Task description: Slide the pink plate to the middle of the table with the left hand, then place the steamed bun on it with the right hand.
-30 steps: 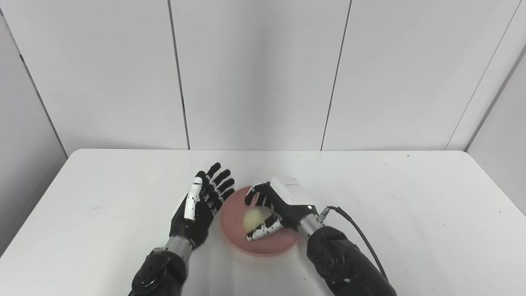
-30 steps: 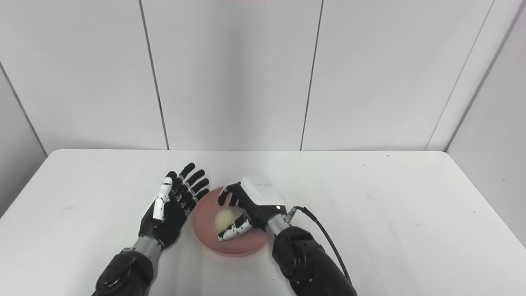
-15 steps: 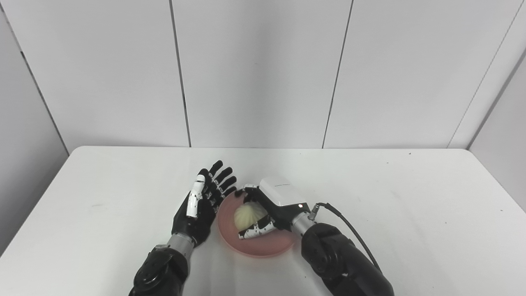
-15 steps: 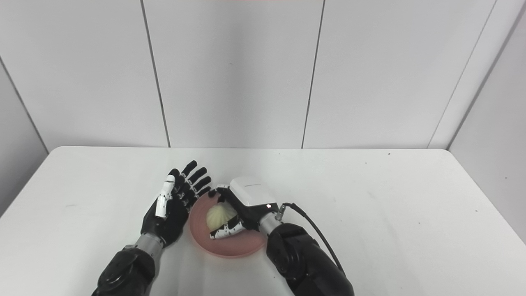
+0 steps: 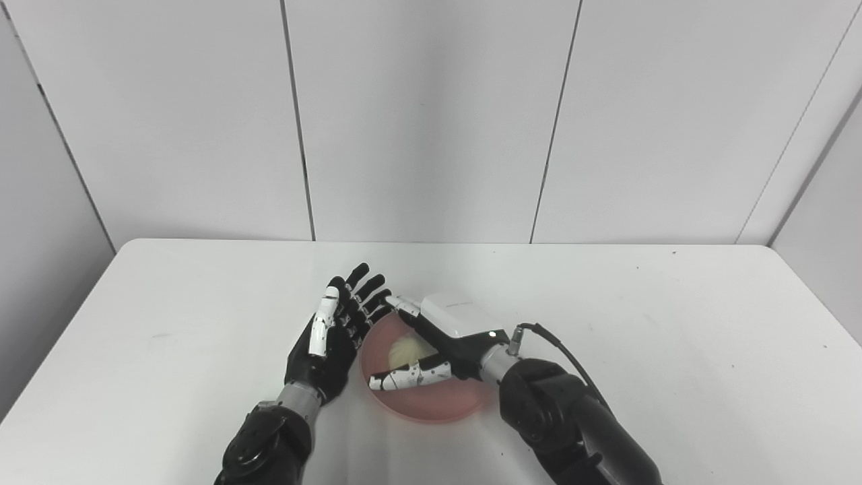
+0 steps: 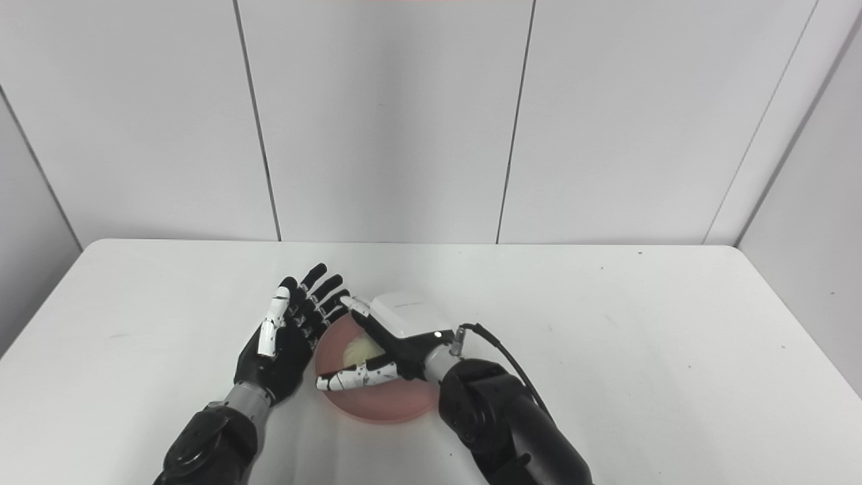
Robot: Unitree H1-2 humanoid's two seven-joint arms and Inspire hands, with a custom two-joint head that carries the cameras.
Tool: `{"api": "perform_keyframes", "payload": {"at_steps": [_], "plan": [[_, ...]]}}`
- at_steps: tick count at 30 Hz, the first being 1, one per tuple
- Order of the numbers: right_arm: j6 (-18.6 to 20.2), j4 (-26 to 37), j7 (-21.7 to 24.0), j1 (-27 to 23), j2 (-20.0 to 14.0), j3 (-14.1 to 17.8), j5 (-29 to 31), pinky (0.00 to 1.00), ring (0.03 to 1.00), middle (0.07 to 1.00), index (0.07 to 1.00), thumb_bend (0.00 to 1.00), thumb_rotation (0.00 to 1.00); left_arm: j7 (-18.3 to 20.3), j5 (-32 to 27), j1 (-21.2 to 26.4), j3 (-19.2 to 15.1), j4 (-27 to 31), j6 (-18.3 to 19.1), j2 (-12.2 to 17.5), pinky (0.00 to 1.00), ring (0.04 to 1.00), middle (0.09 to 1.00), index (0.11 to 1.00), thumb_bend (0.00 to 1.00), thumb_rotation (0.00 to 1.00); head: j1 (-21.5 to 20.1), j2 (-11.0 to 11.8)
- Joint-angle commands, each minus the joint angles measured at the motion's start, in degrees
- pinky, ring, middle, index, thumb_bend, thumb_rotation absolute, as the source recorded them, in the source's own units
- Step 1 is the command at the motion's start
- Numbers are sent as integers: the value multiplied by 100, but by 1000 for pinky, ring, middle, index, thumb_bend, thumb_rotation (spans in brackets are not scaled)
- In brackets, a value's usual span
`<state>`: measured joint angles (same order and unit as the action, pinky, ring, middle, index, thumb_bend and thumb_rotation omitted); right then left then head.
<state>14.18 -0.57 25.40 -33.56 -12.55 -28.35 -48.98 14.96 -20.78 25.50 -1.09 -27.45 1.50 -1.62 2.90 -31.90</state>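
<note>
On white surface (image 5: 606,316), near front centre, pink plate (image 5: 431,401) is being seen lying flat. Steamed bun (image 5: 407,350) is being carried by plate, resting inside it. Right hand (image 5: 431,343) is being held over plate, fingers spread apart around bun, nothing being gripped. Left hand (image 5: 333,337) is being held just beside plate's left rim, palm up, fingers spread, nothing held.

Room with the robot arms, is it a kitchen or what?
Probably a test room, not a kitchen: bare grey wall panels, one plain white table, and only a pink plate with a steamed bun.
</note>
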Motion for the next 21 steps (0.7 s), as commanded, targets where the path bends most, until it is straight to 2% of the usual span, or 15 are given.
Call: {"api": "perform_keyframes", "payload": {"at_steps": [1, 5, 6, 7, 9, 12, 17, 19, 20, 21], "plan": [[112, 363, 18, -219, -23, 136, -75, 862, 898, 948, 964, 822, 920, -171, 168, -493, 67, -467, 781, -12, 899, 903, 922, 934, 439, 1000, 5, -1], [-126, 460, -325, -112, 6, 360, 92, 828, 878, 933, 959, 812, 917, -162, 138, -494, 51, -454, 826, -2, 902, 902, 920, 933, 432, 1000, 5, -1], [-261, 433, -480, -81, 16, 446, 202, 813, 870, 929, 960, 810, 916, -173, 126, -496, 42, -445, 846, -8, 899, 900, 918, 931, 432, 1000, 5, -1], [-434, 389, -652, -51, 23, 546, 357, 787, 871, 939, 973, 805, 962, -172, 133, -496, 47, -447, 839, -6, 901, 901, 919, 930, 430, 1000, 5, -1], [-815, 272, -966, -6, 19, 722, 684, 789, 897, 956, 988, 792, 988, -157, 155, -491, 67, -468, 790, 3, 900, 902, 921, 930, 428, 1000, -16, 13], [-1257, 99, -1346, 32, -32, 899, 934, 879, 979, 994, 999, 782, 999, -145, 157, -487, 71, -489, 768, 13, 903, 905, 926, 935, 430, 1000, -28, 13], [-1711, -144, -2092, 125, -45, 1288, 1153, 969, 1000, 1000, 1000, 842, 1000, -184, 124, -507, 36, -442, 830, 7, 896, 902, 920, 929, 436, 1000, -51, 10], [-1842, -234, -2427, 222, 13, 1542, 1333, 941, 1000, 1000, 1000, 868, 1000, -171, 118, -515, 36, -424, 842, 18, 898, 902, 921, 931, 438, 1000, -60, 13], [-1943, -298, -2578, 286, 56, 1695, 1522, 879, 993, 1000, 1000, 876, 1000, -167, 116, -521, 39, -409, 855, 23, 899, 902, 921, 933, 439, 1000, -60, 13], [-2108, -393, -2750, 339, 102, 1832, 1713, 868, 992, 1000, 1000, 877, 1000, -163, 114, -524, 38, -402, 861, 29, 899, 902, 921, 934, 439, 1000, -92, 27]]}}
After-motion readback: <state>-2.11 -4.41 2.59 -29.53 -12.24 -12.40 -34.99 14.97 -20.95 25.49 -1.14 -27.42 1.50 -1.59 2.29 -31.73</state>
